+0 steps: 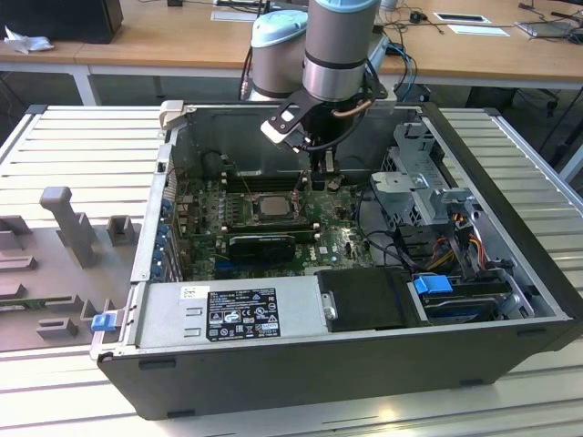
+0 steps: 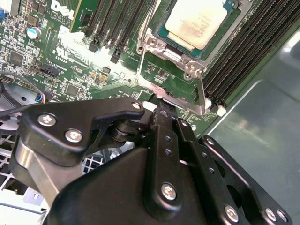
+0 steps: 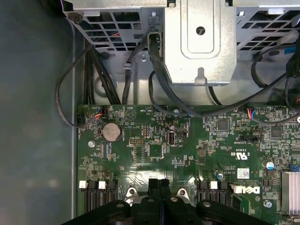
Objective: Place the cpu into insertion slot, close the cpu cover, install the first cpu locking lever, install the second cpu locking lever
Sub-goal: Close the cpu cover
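One end effector [image 3: 159, 187], mine: two fingers drawn together with nothing visible between them. I judged that this narrow tip served for pressing rather than gripping. It hung low inside the open computer case [image 1: 364, 364], with its tip at the raised cpu cover.

One locking lever counted: a thin bright bar along the socket's edge. I could not tell whether it was latched.

One cpu [image 2: 197, 21]: it sat flat in the insertion slot [image 2: 168, 52], silvery top up, presumably so the frame could bear on it.

One cpu cover [image 1: 248, 208]: it stood raised beside the cpu, as far as I could see.

Two banks of memory slots [image 2: 253, 42], one on each side of the socket.

One coin cell [image 3: 111, 132], on the green board.

One counter [image 1: 82, 137]: slatted metal, carrying the case.
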